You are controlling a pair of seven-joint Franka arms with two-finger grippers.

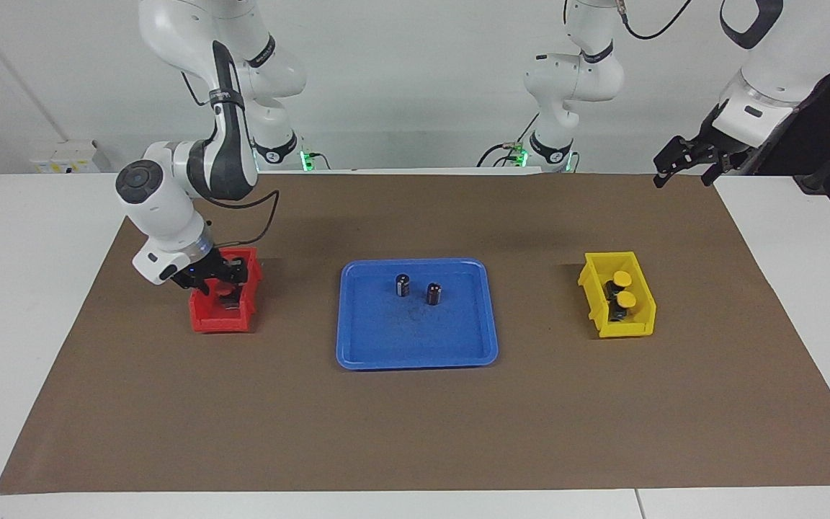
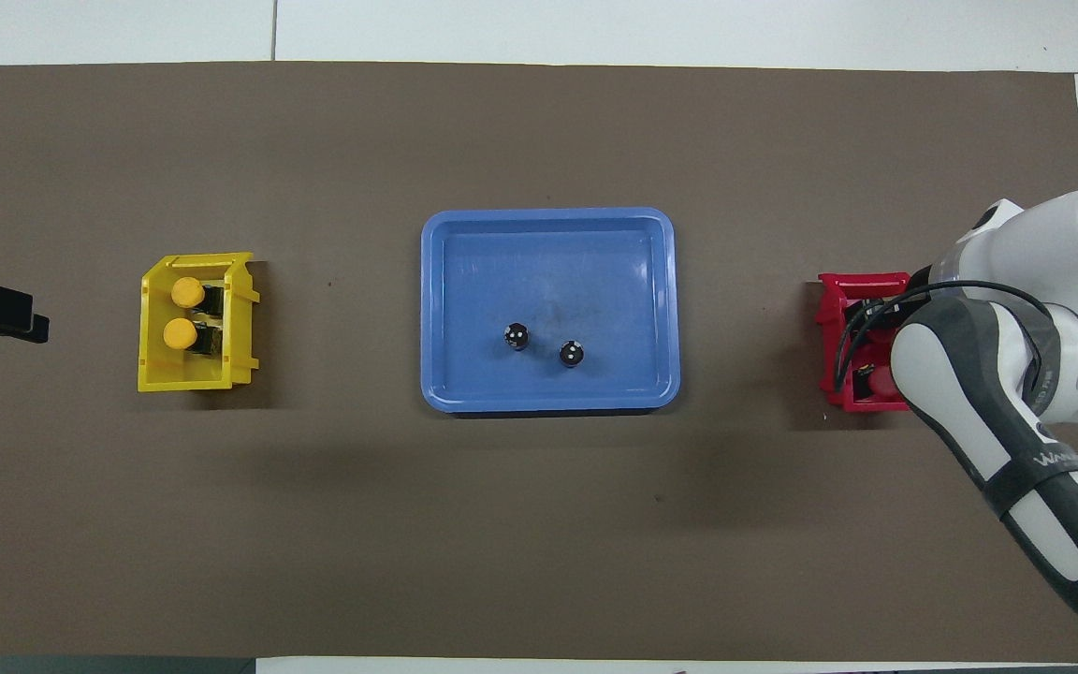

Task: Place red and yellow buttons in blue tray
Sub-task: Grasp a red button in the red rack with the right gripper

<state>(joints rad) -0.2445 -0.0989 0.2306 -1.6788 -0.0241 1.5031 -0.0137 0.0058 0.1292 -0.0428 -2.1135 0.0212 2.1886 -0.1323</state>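
Two yellow buttons [image 1: 622,279] [image 2: 187,292] lie in the yellow bin [image 1: 624,330] [image 2: 183,379] toward the left arm's end. The red buttons lie in the red bin [image 1: 217,321] [image 2: 862,281] toward the right arm's end. One red cap [image 1: 222,290] shows under my right gripper [image 1: 222,282], which is down inside that bin. In the overhead view my right arm hides part of the bin, and one red button [image 2: 879,379] peeks out. The blue tray [image 1: 415,360] [image 2: 548,220] lies mid-table between the bins. My left gripper [image 1: 689,164] waits open above the mat's side edge by the yellow bin.
Two dark capless cylinders [image 1: 403,285] [image 2: 517,335] stand in the tray, in the half nearer to the robots. A brown mat [image 1: 415,432] covers the table. The bins stand apart from the tray, with bare mat between.
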